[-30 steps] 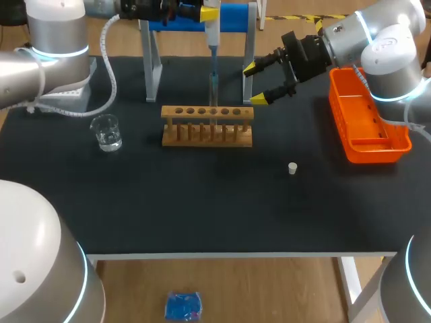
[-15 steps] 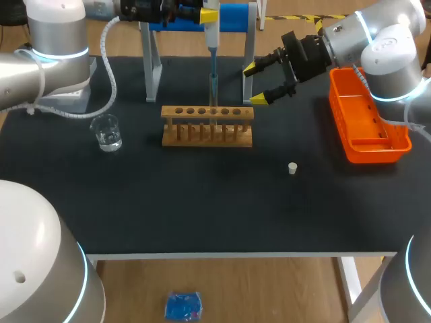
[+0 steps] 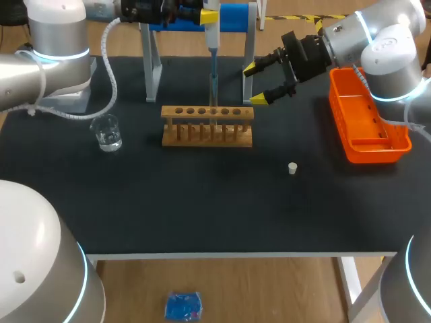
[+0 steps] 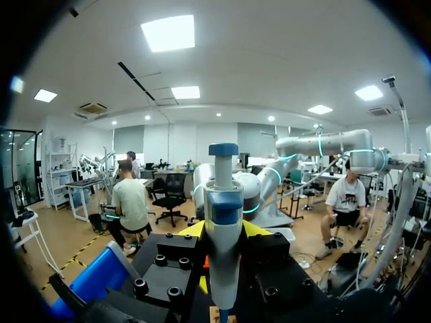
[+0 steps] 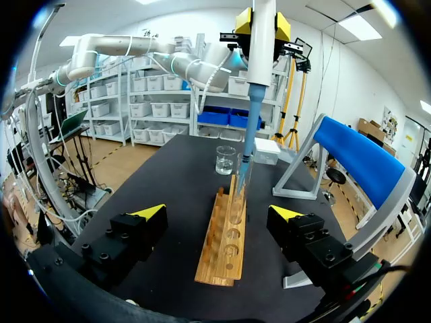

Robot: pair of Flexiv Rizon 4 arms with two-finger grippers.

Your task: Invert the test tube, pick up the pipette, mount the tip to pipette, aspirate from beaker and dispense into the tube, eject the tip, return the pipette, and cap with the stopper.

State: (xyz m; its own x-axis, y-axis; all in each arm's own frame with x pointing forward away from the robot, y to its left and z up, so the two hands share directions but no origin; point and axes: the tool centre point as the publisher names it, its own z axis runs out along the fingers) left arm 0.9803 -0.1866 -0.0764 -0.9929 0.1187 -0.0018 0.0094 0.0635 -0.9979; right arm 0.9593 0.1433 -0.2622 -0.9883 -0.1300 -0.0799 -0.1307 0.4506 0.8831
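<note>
Pipette (image 3: 212, 37) hangs upright in the left gripper (image 3: 210, 16), whose yellow fingers clamp its white body from both sides at the far middle of the table. Its blue tip (image 3: 213, 70) points down into the mouth of the test tube (image 3: 213, 94), which stands in the wooden rack (image 3: 207, 113). Over the last second nothing visibly shifts. I judge dispensing is still to come, so pressing the plunger with the right gripper comes next. The right gripper (image 3: 254, 83) hovers right of the rack, fingers spread and empty. The beaker (image 3: 106, 132) sits left, and the stopper (image 3: 292, 168) lies near right.
</note>
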